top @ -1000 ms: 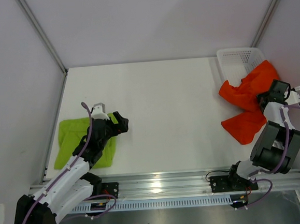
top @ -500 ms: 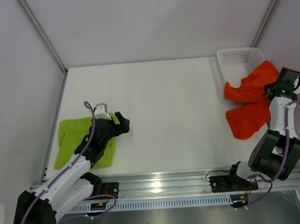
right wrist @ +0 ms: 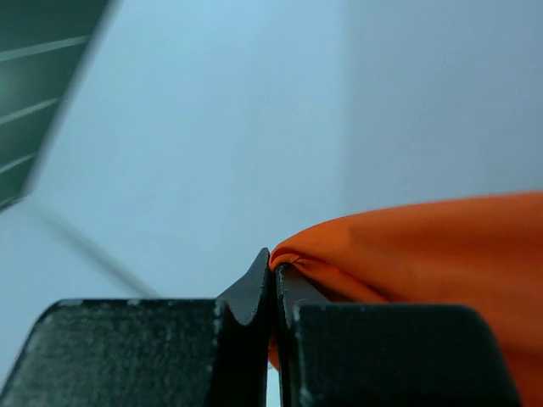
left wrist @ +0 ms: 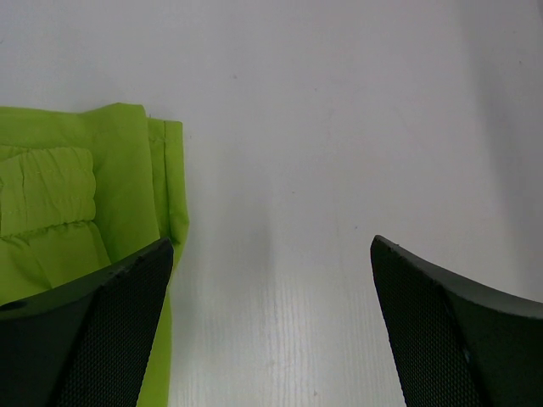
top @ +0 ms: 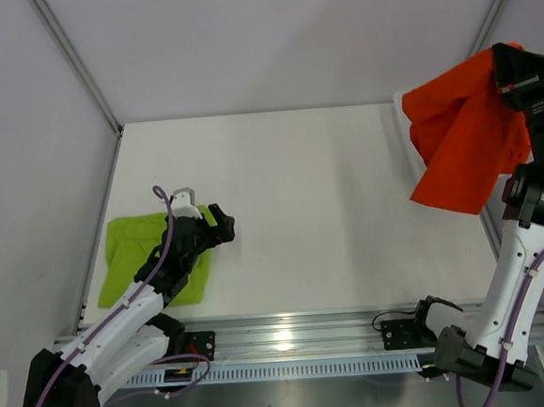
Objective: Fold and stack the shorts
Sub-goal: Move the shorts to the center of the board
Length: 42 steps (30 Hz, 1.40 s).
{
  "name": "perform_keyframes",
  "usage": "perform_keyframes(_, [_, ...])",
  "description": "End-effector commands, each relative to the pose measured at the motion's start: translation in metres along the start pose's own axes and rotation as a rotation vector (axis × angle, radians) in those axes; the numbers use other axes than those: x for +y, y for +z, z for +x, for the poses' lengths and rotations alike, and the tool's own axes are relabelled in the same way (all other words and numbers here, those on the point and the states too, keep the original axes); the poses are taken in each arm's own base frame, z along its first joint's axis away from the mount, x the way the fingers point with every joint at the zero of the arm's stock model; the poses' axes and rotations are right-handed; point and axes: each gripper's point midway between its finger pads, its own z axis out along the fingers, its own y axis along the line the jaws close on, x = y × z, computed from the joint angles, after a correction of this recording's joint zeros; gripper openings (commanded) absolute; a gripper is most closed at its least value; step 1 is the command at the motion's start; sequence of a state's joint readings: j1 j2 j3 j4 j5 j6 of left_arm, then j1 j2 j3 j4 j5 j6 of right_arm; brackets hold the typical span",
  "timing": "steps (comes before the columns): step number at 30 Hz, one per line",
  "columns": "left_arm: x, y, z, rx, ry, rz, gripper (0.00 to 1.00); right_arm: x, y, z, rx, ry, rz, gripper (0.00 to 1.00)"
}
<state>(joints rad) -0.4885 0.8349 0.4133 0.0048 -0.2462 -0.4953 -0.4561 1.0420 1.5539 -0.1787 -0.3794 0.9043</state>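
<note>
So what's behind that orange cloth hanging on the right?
The orange-red shorts hang from the right gripper over the white basket; only its left rim shows, its inside is covered.

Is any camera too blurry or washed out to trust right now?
Top view: sharp, evenly lit, only glare on the metal rail. Left wrist: green shorts crisp, mild sheen on the table. Right wrist: background blurred, orange shorts soft.

Overhead, the hanging orange shorts [top: 460,141] at upper right cover nearly all of the white basket [top: 403,129]. The frame's right edge crops the right arm [top: 536,211]. At lower left, the left arm [top: 168,257] hides part of the green shorts [top: 125,257]. In the right wrist view, the background is blurred and the orange cloth runs off the right edge.
</note>
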Motion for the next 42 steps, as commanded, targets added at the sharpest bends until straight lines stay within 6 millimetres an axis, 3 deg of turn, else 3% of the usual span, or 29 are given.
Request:
perform_keyframes(1, [-0.008,-0.007,-0.028,-0.086,0.010,0.010,0.99,0.115,-0.039,0.007,0.135,0.105,-0.406,0.00])
perform_keyframes(2, [-0.008,-0.007,-0.028,-0.089,0.010,0.007,0.99,0.139,-0.052,0.017,0.180,0.138,-0.498,0.00])
perform_keyframes(5, [-0.006,-0.009,-0.032,-0.104,0.008,-0.002,0.99,0.166,-0.076,0.043,0.290,0.221,-0.577,0.00])
perform_keyframes(7, [-0.006,-0.010,-0.035,-0.115,0.005,-0.007,0.99,0.173,-0.085,0.054,0.337,0.249,-0.595,0.00])
perform_keyframes(10, [0.001,-0.013,-0.033,-0.112,0.005,-0.036,0.99,0.175,-0.095,0.088,0.476,0.355,-0.608,0.00])
perform_keyframes(11, [0.002,-0.014,-0.034,-0.118,0.003,-0.038,0.99,0.167,-0.092,0.107,0.533,0.394,-0.554,0.00])
perform_keyframes(13, [0.002,-0.016,-0.037,-0.129,0.000,-0.037,0.99,0.157,-0.094,0.166,0.683,0.425,-0.490,0.00])
perform_keyframes(15, [0.005,-0.017,-0.038,-0.137,-0.003,-0.056,0.99,0.139,-0.082,0.215,0.720,0.356,-0.397,0.00])
perform_keyframes(16, [0.007,-0.018,-0.039,-0.140,-0.004,-0.062,0.99,0.139,-0.083,0.259,0.816,0.339,-0.365,0.00])
perform_keyframes(18, [0.011,-0.020,-0.040,-0.151,-0.006,-0.081,0.99,0.127,-0.076,0.305,0.879,0.285,-0.304,0.00])
perform_keyframes(19, [0.012,-0.020,-0.040,-0.153,-0.007,-0.087,0.99,0.123,-0.071,0.342,0.940,0.261,-0.275,0.00])
perform_keyframes(21, [0.015,-0.021,-0.040,-0.157,-0.011,-0.100,0.99,0.116,-0.056,0.369,0.938,0.197,-0.228,0.00])
perform_keyframes(22, [0.016,-0.021,-0.041,-0.160,-0.013,-0.109,0.99,0.110,-0.045,0.387,0.953,0.117,-0.199,0.05])
perform_keyframes(23, [0.018,-0.021,-0.040,-0.158,-0.013,-0.115,0.99,0.105,-0.036,0.393,0.948,0.073,-0.170,0.18])
perform_keyframes(24, [0.018,-0.021,-0.040,-0.160,-0.015,-0.117,0.99,0.100,-0.025,0.396,0.924,0.022,-0.137,0.41])
perform_keyframes(25, [0.019,-0.021,-0.039,-0.159,-0.018,-0.124,0.99,0.093,-0.018,0.401,0.947,-0.072,-0.111,0.73])
perform_keyframes(27, [0.021,-0.021,-0.039,-0.158,-0.018,-0.134,0.99,0.083,-0.013,0.402,0.963,-0.167,-0.081,0.81])
perform_keyframes(31, [0.024,-0.022,-0.041,-0.160,-0.021,-0.155,0.99,0.037,-0.024,0.396,0.952,-0.346,0.007,0.81])
perform_keyframes(32, [0.024,-0.022,-0.041,-0.160,-0.019,-0.155,0.99,0.013,-0.038,0.398,0.970,-0.376,0.055,0.80])
perform_keyframes(34, [0.019,-0.023,-0.045,-0.172,-0.013,-0.129,0.99,-0.016,-0.051,0.401,0.979,-0.402,0.099,0.78])
perform_keyframes(35, [0.010,-0.023,-0.044,-0.165,-0.004,-0.078,0.99,-0.029,-0.060,0.403,0.992,-0.398,0.118,0.77])
perform_keyframes(36, [0.006,-0.021,-0.038,-0.151,0.012,-0.044,0.99,-0.061,-0.078,0.408,1.025,-0.405,0.166,0.77])
perform_keyframes(38, [-0.005,-0.017,-0.032,-0.121,0.027,0.013,0.99,-0.082,-0.091,0.418,1.055,-0.355,0.176,0.76])
perform_keyframes(39, [-0.012,-0.015,-0.033,-0.124,0.032,0.038,0.99,-0.108,-0.103,0.425,1.076,-0.338,0.205,0.75])
perform_keyframes(42, [-0.035,-0.006,-0.022,-0.063,0.081,0.111,0.99,-0.141,-0.129,0.448,1.151,-0.289,0.233,0.75])
